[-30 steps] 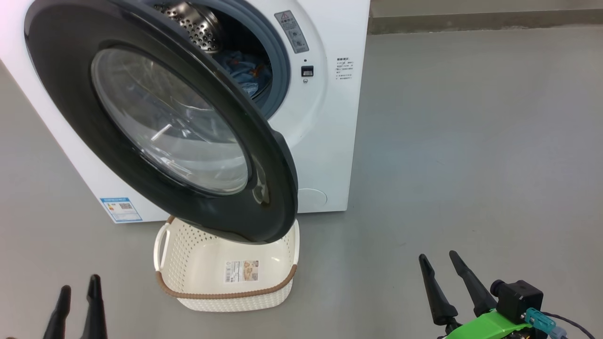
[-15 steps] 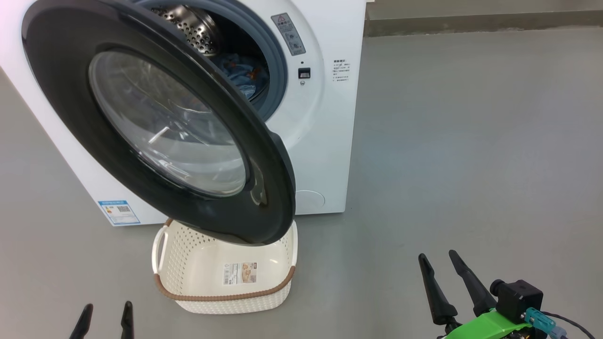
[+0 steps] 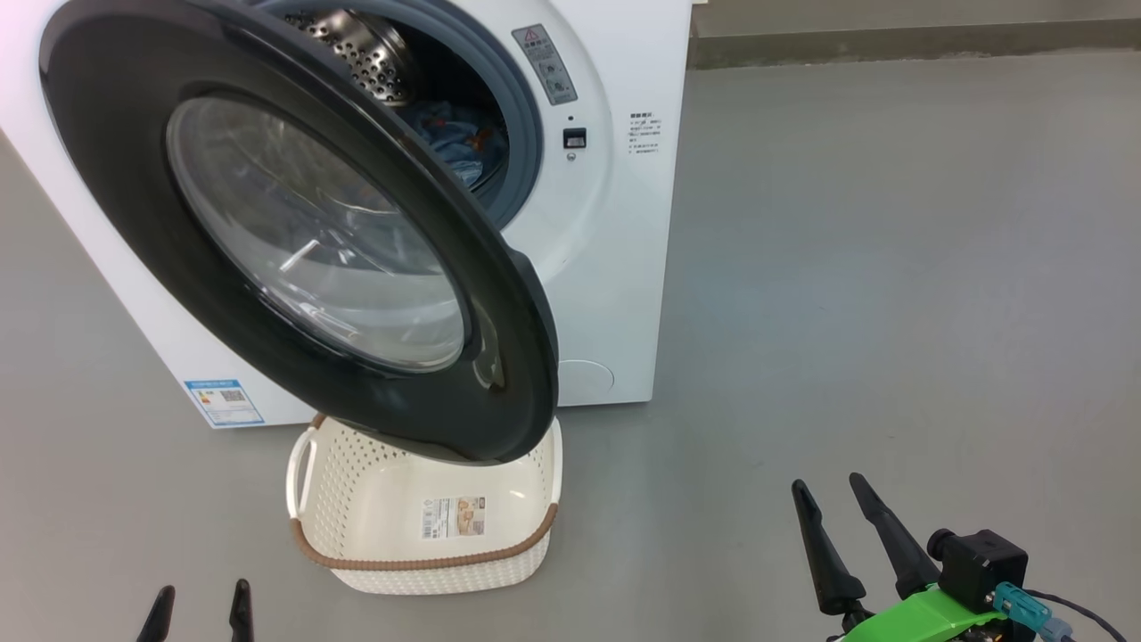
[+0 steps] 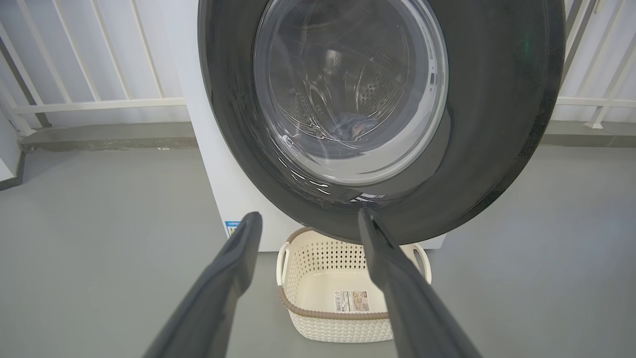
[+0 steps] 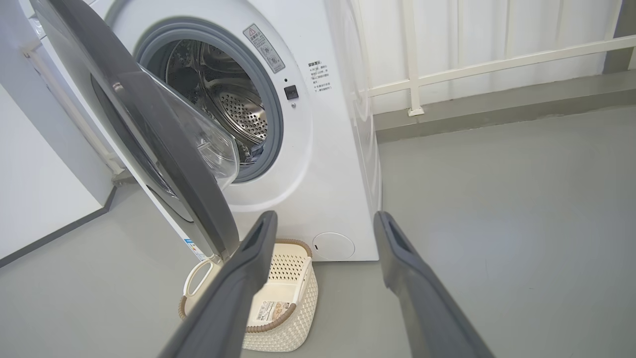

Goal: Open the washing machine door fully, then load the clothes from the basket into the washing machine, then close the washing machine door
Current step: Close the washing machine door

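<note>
Head view: one basket [image 3: 428,578], one door [image 3: 111,169], one blue garment [image 3: 450,143]

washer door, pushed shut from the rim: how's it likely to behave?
Probably swings as one stiff piece: the washing machine door hangs part open above the basket. Its glossy black rim looks slippery, so a narrow contact may skid. The bulging glass bowl likely adds weight; expect it to carry momentum.

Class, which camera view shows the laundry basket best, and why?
The head view: the basket shows floor, label and front rim; only its back lies under the door. In the wrist views a finger of the left hand crosses its right side, one of the right hand its middle.
</note>
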